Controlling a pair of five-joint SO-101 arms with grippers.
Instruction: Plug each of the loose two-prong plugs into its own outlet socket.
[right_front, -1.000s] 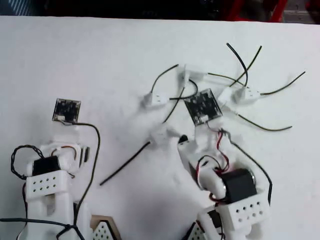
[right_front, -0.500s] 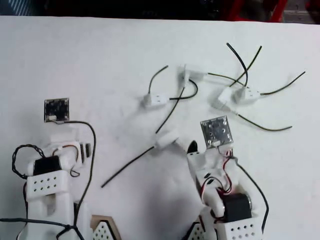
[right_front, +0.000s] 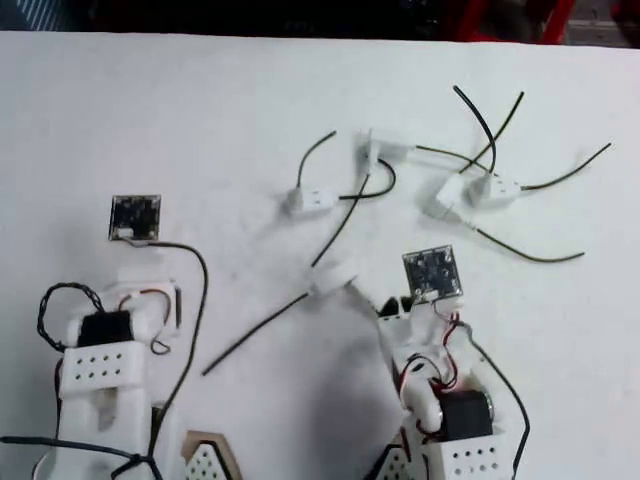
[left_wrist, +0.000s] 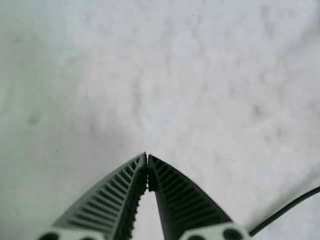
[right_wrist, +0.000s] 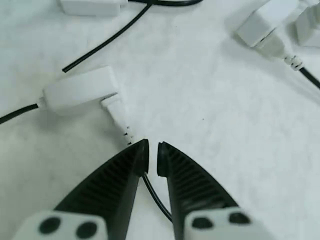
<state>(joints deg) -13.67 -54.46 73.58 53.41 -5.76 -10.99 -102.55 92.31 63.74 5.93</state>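
Near-left edge of the white tabletop (right_front: 200, 110): the left arm (right_front: 100, 365). Its left gripper (left_wrist: 147, 159) is clenched, tips touching, nothing in it, over bare tabletop. A black wire (left_wrist: 285, 212) crosses the surface close by.

Near-right: the right arm (right_front: 445, 400). Its right gripper (right_wrist: 152, 149) is closed down to a thin slit with nothing between the fingers. A stretch of black cable (right_wrist: 156, 197) lies on the tabletop under those fingers, running from the ribbed end (right_wrist: 122, 125) of the nearest plug (right_wrist: 82, 90). That plug sits in a white outlet socket just beyond the fingertips, and the ribbed end reaches right up beside one finger; contact cannot be told. In the high view the nearest plug (right_front: 333, 277) sits between the two arms, closer to the right one and on its left side. A long lead (right_front: 250, 340) trails from its socket back toward the near edge.

Farther out, mid-tabletop: the mid connector (right_front: 310, 199), white, flat, with a short black lead curling up from it. It also shows in the right wrist view (right_wrist: 92, 6).

Off to the right of it: the connector pair (right_front: 445, 198), two white blocks just beside each other, with black leads fanning outward. Cannot tell whether they are joined.

Farthest: the far piece (right_front: 372, 152), small and white, with thin black leads running off it. Which of these pieces are plugs and which are sockets cannot be told.
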